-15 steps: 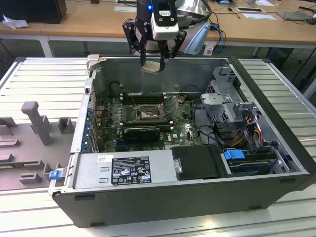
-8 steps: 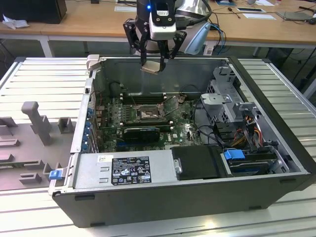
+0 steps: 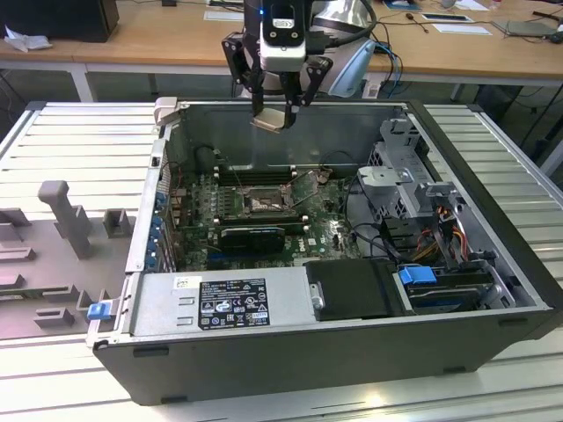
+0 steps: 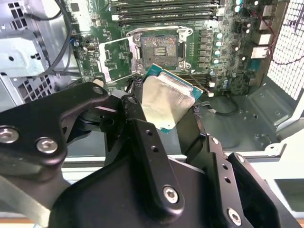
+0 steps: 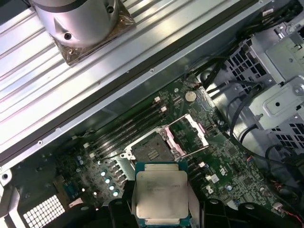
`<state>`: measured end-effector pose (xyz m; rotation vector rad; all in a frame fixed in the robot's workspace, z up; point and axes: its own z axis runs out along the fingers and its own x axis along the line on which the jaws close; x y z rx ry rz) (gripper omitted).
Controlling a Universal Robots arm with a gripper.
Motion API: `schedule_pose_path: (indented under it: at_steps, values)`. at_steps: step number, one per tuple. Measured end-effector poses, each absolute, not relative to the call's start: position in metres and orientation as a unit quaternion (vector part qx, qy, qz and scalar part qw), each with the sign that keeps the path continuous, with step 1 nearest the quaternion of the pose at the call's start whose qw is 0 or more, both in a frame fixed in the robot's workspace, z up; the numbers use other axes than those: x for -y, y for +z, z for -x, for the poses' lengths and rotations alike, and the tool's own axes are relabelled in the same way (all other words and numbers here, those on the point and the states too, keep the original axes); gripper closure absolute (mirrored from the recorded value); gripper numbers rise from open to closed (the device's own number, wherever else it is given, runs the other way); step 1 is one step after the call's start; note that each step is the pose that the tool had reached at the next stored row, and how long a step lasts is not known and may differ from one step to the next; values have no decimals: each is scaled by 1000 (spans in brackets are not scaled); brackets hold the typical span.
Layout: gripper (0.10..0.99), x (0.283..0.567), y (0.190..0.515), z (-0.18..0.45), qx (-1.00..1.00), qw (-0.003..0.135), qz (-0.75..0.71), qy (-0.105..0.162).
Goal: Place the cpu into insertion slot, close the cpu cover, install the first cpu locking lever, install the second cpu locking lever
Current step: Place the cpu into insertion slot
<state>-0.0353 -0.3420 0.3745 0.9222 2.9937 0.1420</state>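
Above the open computer case (image 3: 334, 352), the hand (image 3: 280, 107) grips the cpu (image 4: 166, 100) between its fingers (image 3: 257, 95).

Cool, even overhead light fills the exterior view, laying a pale sheen on the ribbed metal bench (image 3: 70, 132), while the board around the insertion slot (image 3: 264, 204) lies dimmer, in soft shadow from the case walls. In the second wrist view the cpu (image 4: 166, 102), hanging over the slot, throws white glare off its metal top, and the black claw (image 4: 167, 114) gripping it reads as flat darkness. In the first wrist view bright streaks run along the bench ribs beyond the slot.
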Motion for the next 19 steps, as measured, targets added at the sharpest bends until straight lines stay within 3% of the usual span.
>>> schedule_pose_path:
  at_steps: [19]
  values:
    - [557, 342, 374, 35, -912, 8, -407, 45]
